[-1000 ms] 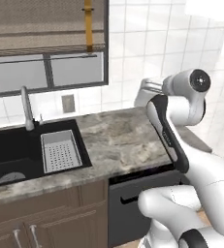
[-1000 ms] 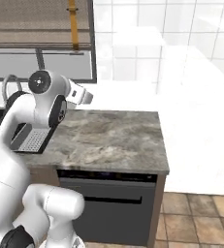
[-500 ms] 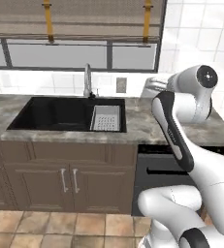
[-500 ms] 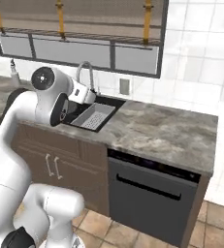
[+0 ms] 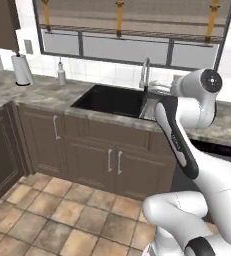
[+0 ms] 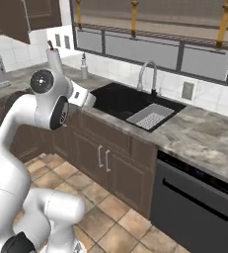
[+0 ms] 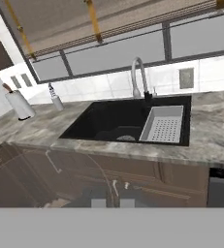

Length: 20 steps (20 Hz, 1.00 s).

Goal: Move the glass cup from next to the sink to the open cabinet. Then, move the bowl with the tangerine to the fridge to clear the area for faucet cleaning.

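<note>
- A simulated kitchen: a grey marbled counter runs under a wide window, with dark wood cabinet doors below it and a brown tiled floor
- A black sink is sunk into the counter, with a curved silver faucet standing at its back edge
- A pale grey perforated strainer basket sits inside the sink on its right side, just below the faucet
- Well to the left of the sink, a paper towel roll stands upright on the counter against the wall, and a small soap bottle stands between it and the sink
- A dark dishwasher front is set under the counter to the right of the sink
- The white arm is folded up high in front of the counter; in the right base view the gripper is at about counter height, just in front of the left end of the sink
- In the hand view the gripper faces the sink, and its fingertips stand close together with a narrow gap between them
- A faint see-through shape with a thin curved edge, which appears to be the glass cup, lies right in front of the fingertips, pinched between them by its thin wall; the cabinet doors show through it
</note>
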Motion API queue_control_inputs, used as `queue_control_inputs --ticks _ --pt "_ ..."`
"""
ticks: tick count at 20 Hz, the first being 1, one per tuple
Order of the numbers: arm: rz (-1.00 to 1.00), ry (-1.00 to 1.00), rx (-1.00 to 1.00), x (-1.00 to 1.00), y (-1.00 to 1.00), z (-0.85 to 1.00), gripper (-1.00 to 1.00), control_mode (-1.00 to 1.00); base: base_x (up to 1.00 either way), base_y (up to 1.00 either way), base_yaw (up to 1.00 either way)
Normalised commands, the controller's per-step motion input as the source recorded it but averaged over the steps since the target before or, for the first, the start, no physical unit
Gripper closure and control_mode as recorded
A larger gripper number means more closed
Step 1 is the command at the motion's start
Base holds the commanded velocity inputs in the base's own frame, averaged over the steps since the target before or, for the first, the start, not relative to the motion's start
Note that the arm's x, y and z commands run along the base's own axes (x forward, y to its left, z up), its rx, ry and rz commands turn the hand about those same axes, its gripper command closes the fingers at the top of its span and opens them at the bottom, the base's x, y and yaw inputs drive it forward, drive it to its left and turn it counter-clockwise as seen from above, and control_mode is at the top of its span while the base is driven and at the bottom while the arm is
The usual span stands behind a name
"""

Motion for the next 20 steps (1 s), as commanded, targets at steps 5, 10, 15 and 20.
queue_control_inputs --ticks 5,10,15,20 --pt "0.0 0.0 0.0 0.0 0.0 0.0 1.0 1.0 0.0 0.1 0.46" --pt "0.0 0.0 0.0 0.0 0.0 0.0 1.0 1.0 0.0 0.04 0.41" --pt "0.0 0.0 0.0 0.0 0.0 0.0 1.0 1.0 0.0 0.0 0.39" --pt "0.0 0.0 0.0 0.0 0.0 0.0 1.0 1.0 0.09 0.0 0.33"
